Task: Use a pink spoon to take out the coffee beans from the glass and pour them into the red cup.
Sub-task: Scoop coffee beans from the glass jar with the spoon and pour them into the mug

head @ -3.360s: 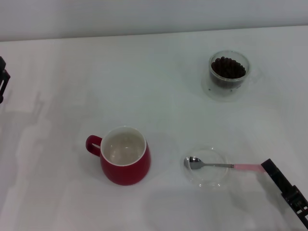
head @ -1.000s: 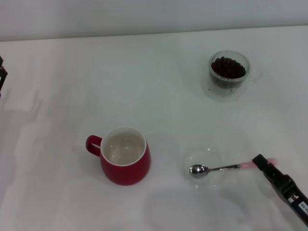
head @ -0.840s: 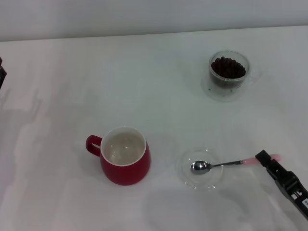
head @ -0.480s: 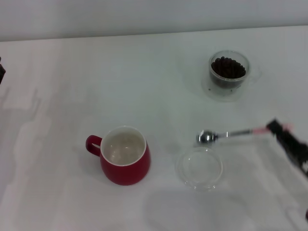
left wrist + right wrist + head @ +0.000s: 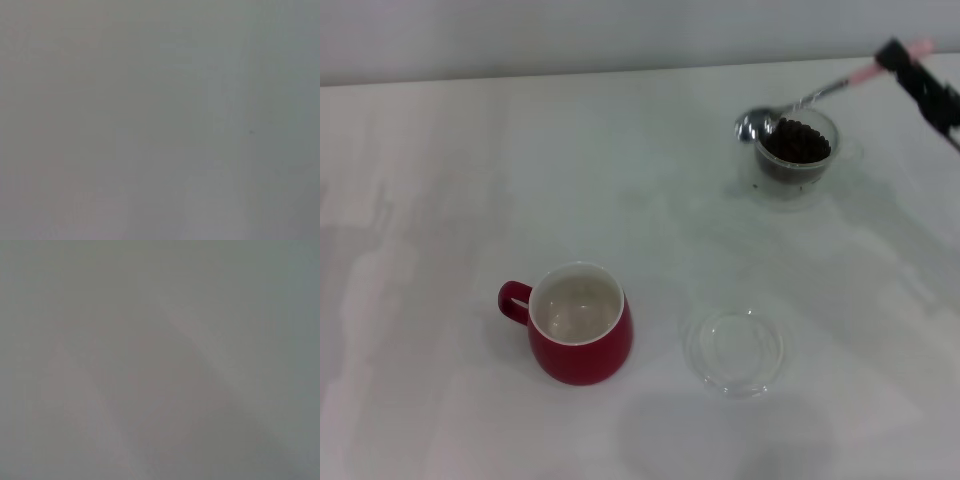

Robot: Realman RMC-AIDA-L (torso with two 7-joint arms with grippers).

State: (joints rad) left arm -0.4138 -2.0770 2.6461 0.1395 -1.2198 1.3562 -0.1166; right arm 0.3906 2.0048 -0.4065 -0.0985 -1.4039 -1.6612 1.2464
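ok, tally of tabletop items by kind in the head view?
Cups: 2, glossy red mug and clear glass of dark coffee beans
Dishes: 1, shallow clear dish
Spoons: 1, pink-handled metal spoon, held by right gripper
Total: 4

We found the table (image 5: 470, 160) open across its left and centre. Obstacles stood well apart — the red cup (image 5: 578, 323) near front, a flat clear dish (image 5: 734, 351) beside it, the glass (image 5: 796, 153) at far right — with wide passage between them.
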